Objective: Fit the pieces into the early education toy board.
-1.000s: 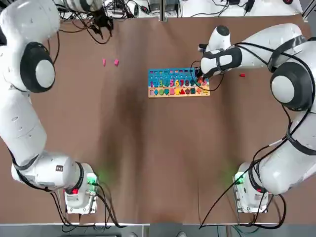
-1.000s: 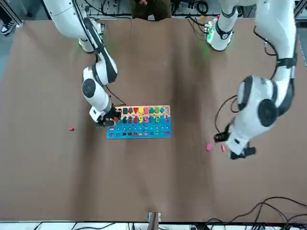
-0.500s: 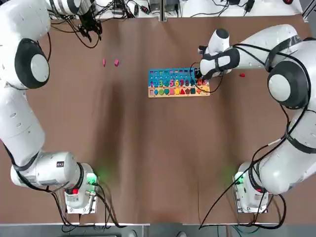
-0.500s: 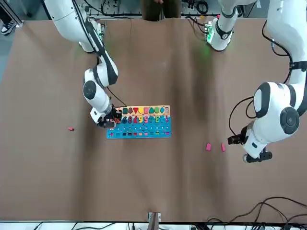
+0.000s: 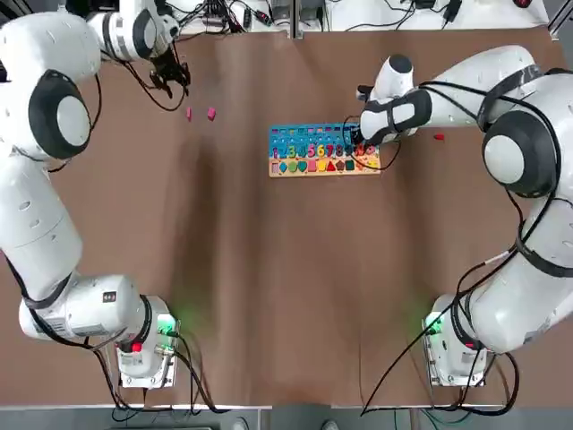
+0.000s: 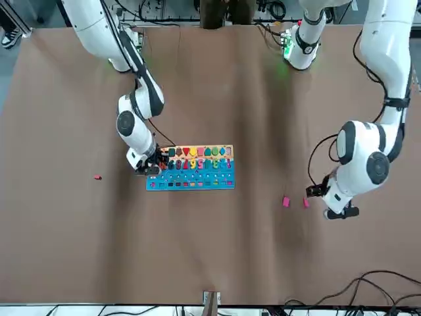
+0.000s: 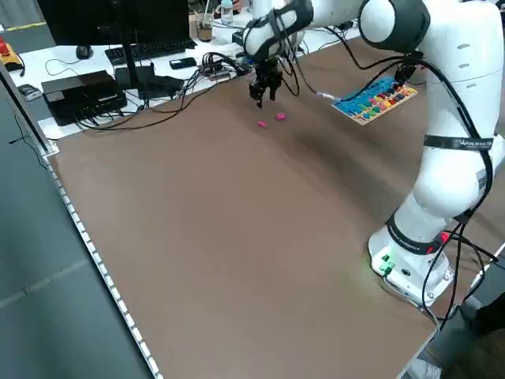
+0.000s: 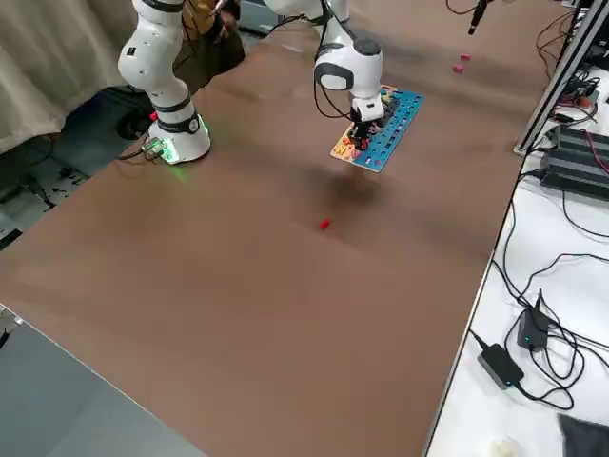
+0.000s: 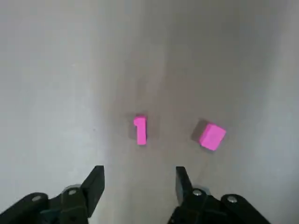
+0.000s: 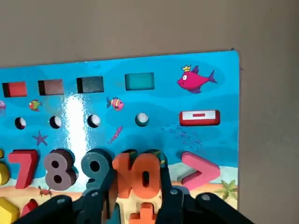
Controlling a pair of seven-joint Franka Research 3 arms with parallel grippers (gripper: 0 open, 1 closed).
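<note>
The early education toy board [image 5: 324, 150] lies flat near the middle of the far half of the brown table [image 5: 286, 269], its blue part toward the far edge and its tan wooden strip toward the robot. The right gripper [image 10: 135, 186] is down over the board's right end, jaws drawn in close on an orange number-ten piece [image 10: 140, 176] that sits in the number row beside a grey nine [image 10: 96, 168] and a pink greater-than sign [image 10: 202, 169]; whether the piece is fully seated in its recess cannot be told. On the front view the same gripper [image 6: 146, 166] shows at the board's end. The left gripper [image 9: 138, 186] hangs above the table well to the left of the board, jaws standing wide and empty, pointing down just beside two loose pink pieces: a pink number one [image 9: 140, 130] lying flat, roughly in line with the gap between the jaws, and a pink square block [image 9: 212, 136] near it, apart from it. From overhead these two [image 5: 189, 114] [image 5: 211, 114] lie side by side, just to the right of the left gripper [image 5: 170, 76]. A small red piece [image 5: 439, 137] lies alone on the table to the right of the board.
</note>
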